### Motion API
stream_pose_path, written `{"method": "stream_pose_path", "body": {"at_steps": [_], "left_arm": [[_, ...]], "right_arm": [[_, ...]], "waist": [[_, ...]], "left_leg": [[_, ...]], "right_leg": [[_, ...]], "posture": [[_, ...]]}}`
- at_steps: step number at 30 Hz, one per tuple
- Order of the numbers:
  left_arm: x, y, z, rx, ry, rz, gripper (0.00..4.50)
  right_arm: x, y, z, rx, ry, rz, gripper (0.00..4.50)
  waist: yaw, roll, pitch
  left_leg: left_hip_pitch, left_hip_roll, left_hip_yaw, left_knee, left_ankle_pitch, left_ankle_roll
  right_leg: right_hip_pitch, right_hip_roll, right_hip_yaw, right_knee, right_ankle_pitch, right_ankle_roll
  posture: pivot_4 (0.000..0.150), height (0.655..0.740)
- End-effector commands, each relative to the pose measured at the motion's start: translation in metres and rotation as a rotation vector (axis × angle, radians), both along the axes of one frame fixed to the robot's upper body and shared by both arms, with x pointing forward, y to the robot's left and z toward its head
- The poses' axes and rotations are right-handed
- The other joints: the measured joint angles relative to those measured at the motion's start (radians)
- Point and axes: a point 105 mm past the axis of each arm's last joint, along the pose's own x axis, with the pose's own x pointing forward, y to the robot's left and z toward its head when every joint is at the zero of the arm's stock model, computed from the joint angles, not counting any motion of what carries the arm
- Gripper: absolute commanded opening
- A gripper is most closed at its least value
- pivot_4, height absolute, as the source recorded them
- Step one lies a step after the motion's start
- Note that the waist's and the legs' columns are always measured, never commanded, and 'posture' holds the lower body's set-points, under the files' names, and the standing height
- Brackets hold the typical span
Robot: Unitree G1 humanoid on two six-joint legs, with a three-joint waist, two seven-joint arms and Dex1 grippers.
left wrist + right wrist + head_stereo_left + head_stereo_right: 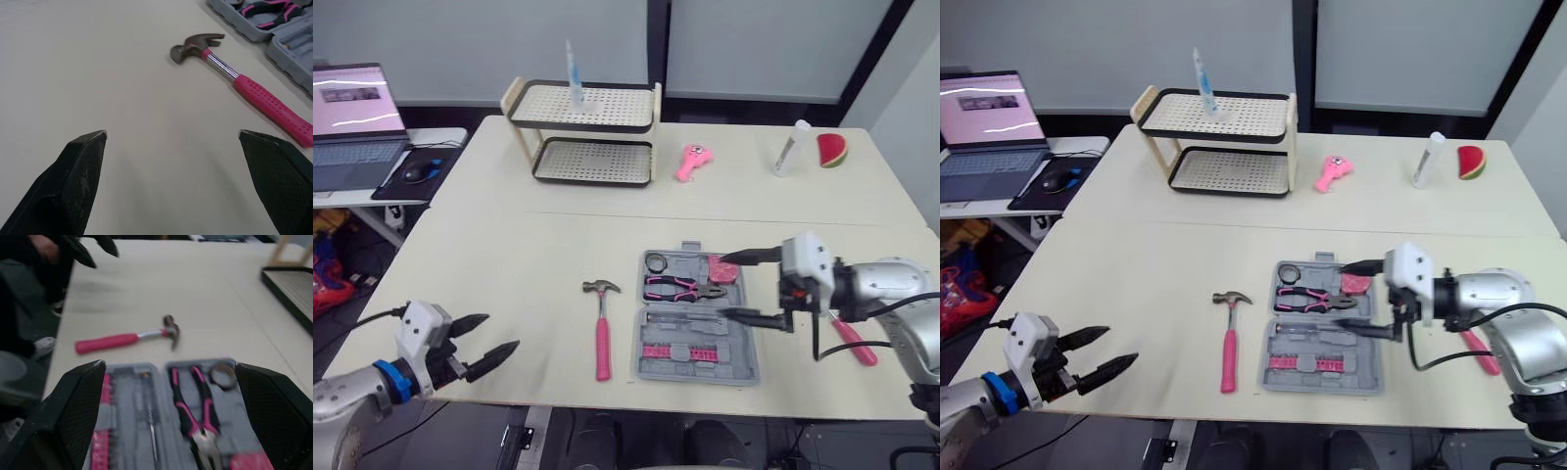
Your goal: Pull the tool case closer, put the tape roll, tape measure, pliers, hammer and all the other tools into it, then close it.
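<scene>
The grey tool case (736, 358) lies open near the table's front edge. In its far half are a tape roll (657, 261), pink-handled pliers (683, 288) and a pink tape measure (722, 268). Left of the case, a pink-handled hammer (601, 328) lies on the table. My right gripper (726, 286) is open, its fingers reaching over the case's right side with nothing between them. At the front left corner my left gripper (499, 333) is open and empty, well short of the hammer (234, 81). A pink-handled tool (854, 340) lies under my right arm.
At the back stands a two-tier rack (592, 122) with a tube (574, 73) on top. A pink toy (692, 162), a white bottle (791, 149) and a watermelon slice (831, 150) lie to its right. A laptop (352, 127) sits on a side table at the left.
</scene>
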Motion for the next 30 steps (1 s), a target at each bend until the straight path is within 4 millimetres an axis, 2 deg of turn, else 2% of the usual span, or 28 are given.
{"method": "stream_pose_path", "body": {"at_steps": [1,7,12,17,22,26,30], "left_arm": [[-0.003,-0.003,0.016,0.010,-0.054,0.018,4.50],[-0.011,-0.014,0.015,-0.014,-0.040,0.029,4.50],[-0.014,-0.052,0.008,-0.067,-0.011,-0.003,4.50],[0.002,-0.076,0.005,-0.109,-0.047,0.111,4.50],[0.019,-0.096,-0.007,-0.139,-0.041,0.213,4.50],[0.034,-0.106,-0.015,-0.124,-0.058,0.307,4.50],[0.049,-0.119,-0.021,-0.118,-0.062,0.329,4.50]], "right_arm": [[-0.007,0.013,0.008,0.005,-0.038,0.078,4.45],[0.003,0.013,0.013,0.000,-0.080,0.062,4.45],[0.010,0.006,0.010,-0.018,-0.086,0.003,4.45],[0.011,0.005,0.009,-0.006,-0.080,-0.026,4.45],[0.013,0.004,0.007,-0.007,-0.087,-0.045,4.45],[0.015,0.002,0.007,-0.010,-0.095,-0.067,4.45],[0.017,0.002,0.008,-0.005,-0.101,-0.078,4.45]], "waist": [[0.009,-0.001,0.000],[0.006,-0.001,-0.001],[0.003,-0.001,-0.001],[0.004,-0.001,-0.001],[0.006,-0.001,-0.001],[0.007,-0.001,-0.001],[0.010,-0.002,-0.001]], "left_leg": [[0.000,0.000,0.000,0.000,0.000,0.000],[0.001,0.000,0.001,0.000,0.000,0.000],[0.001,0.000,0.001,0.000,0.000,0.000],[0.001,0.000,0.001,0.000,0.000,0.000],[0.001,0.000,0.001,0.000,0.000,0.000],[0.001,0.000,0.002,0.000,0.001,-0.002],[0.001,0.000,0.002,0.000,0.001,-0.002]], "right_leg": [[0.000,0.000,0.000,0.000,0.000,0.000],[0.000,0.000,0.000,0.000,0.000,0.000],[0.000,0.000,0.001,0.000,0.000,0.000],[0.001,0.001,0.000,0.000,0.000,0.000],[0.001,0.001,0.001,0.000,0.000,0.000],[0.001,0.001,0.002,0.000,0.000,0.000],[0.001,0.001,0.001,0.000,0.000,0.000]], "posture": [[0.150,0.7400],[0.150,0.7400],[0.150,0.7400],[0.150,0.7400],[0.150,0.7400],[0.150,0.7400],[0.150,0.7400]]}}
